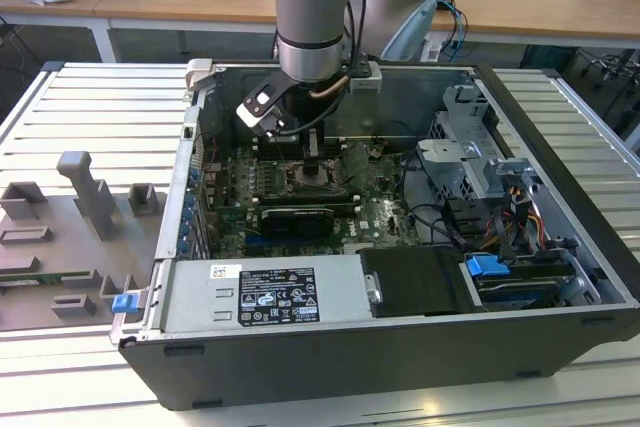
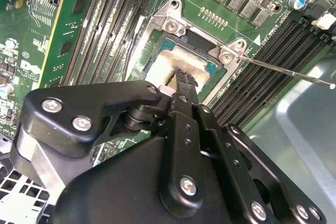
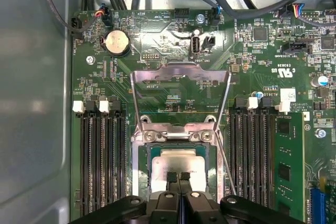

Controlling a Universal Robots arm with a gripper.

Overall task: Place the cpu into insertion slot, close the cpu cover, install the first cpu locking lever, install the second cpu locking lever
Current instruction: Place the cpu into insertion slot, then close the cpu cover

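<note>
gripper: fingers pressed together, nothing pinched; tips down on cpu face, mid-slot.
cpu: lies flat in slot, under the tips.
slot: silver rim round cpu, green board about it.
cover: open, swung up off slot at hinge edge.
lever: thin rod, slants away from slot corner.
mem slots: flank slot both sides.

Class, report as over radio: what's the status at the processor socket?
Gripper shut, tips at chip. Chip lies in socket. Cover open, lever swung out.
</note>
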